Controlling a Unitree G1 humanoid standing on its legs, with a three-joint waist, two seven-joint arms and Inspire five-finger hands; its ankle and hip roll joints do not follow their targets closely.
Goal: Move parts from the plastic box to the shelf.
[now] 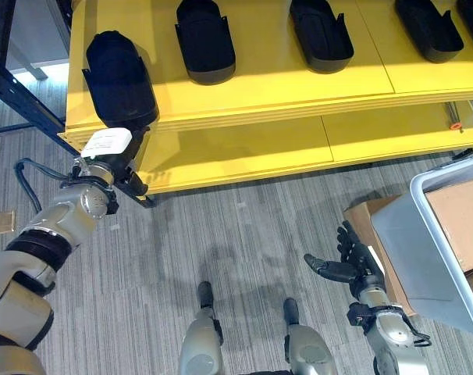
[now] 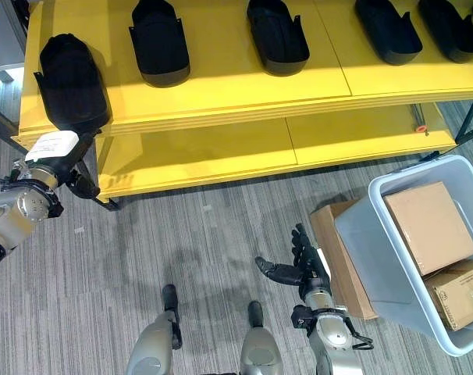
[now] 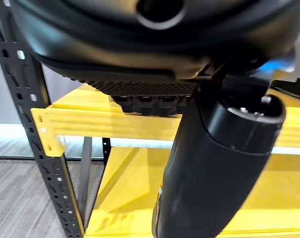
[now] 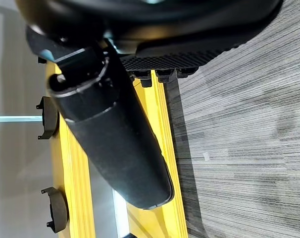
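Hovering low near you, your right hand hangs over the floor with fingers spread, holding nothing, just beside the plastic box of cartons. Farther off, your left hand sits at the shelf corner under the endmost black part; it is open and grips nothing. That part overhangs the front edge, so pulling away carelessly could tip it off.

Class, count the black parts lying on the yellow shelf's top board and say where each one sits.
6: five in a row along the back, one at the front left corner by the left hand. Others may lie beyond view.
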